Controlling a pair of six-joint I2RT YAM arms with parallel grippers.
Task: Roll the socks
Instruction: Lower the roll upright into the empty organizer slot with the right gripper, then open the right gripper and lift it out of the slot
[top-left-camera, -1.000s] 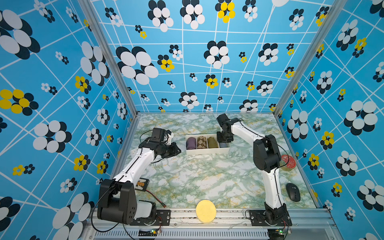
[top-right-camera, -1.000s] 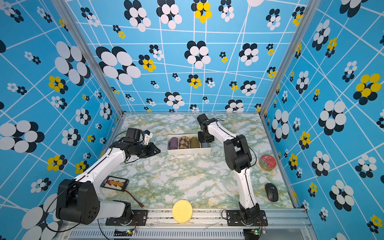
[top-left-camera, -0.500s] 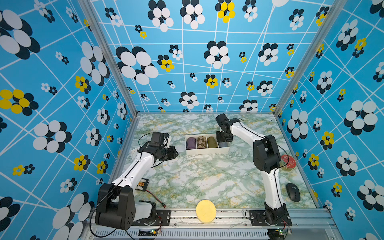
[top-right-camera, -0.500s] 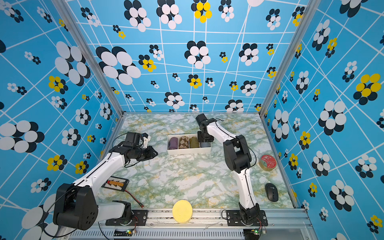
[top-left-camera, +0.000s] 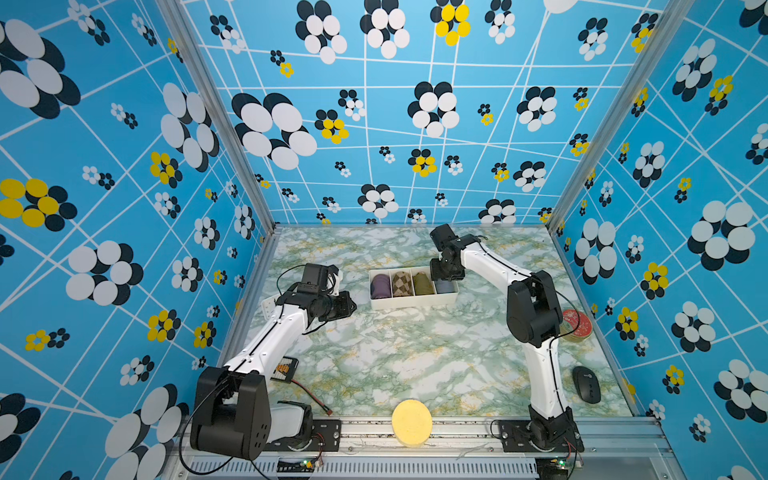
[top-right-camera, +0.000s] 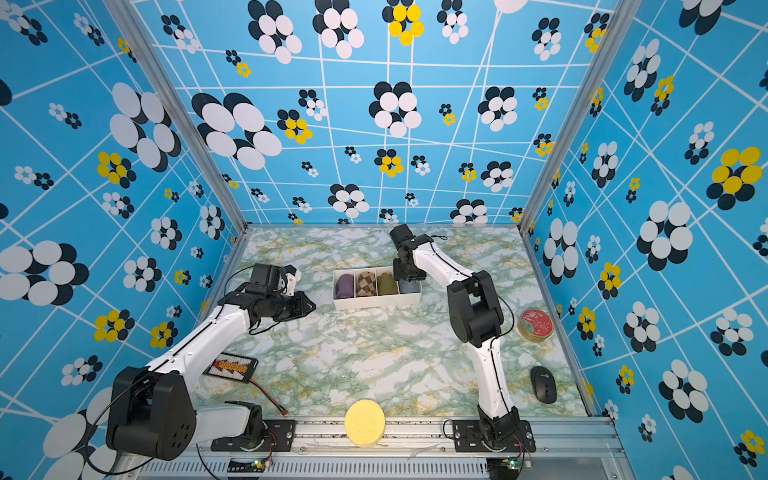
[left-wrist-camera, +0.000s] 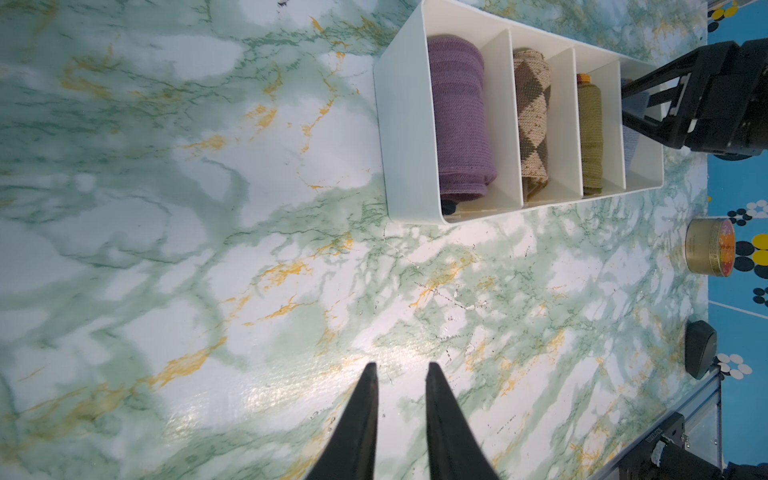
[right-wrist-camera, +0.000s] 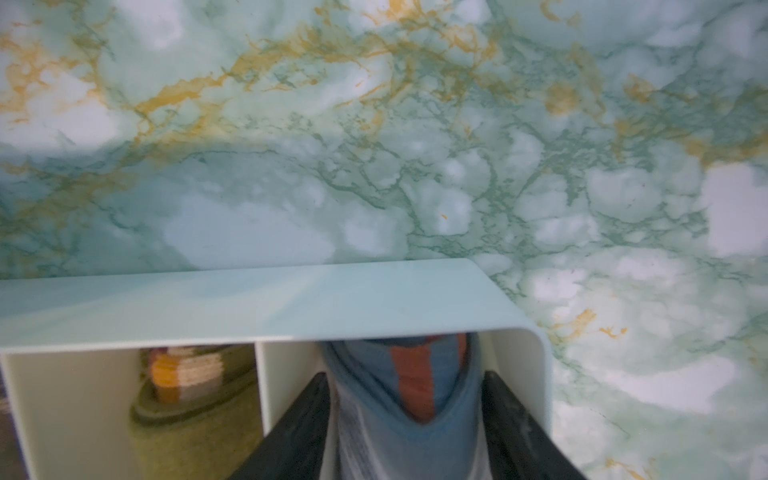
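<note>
Rolled socks (right-wrist-camera: 399, 395) sit in the end compartment of the white tray (right-wrist-camera: 291, 299), the right jaws spread wide either side; whether they grip cannot be told. The left jaws, narrowly parted and empty, hover over the tabletop (left-wrist-camera: 208, 270).

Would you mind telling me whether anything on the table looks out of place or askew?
The yellow round pad lies at the near edge of the table, partly overhanging the metal rail rather than resting fully on the marble. Nothing else looks spilled or damaged.
</note>
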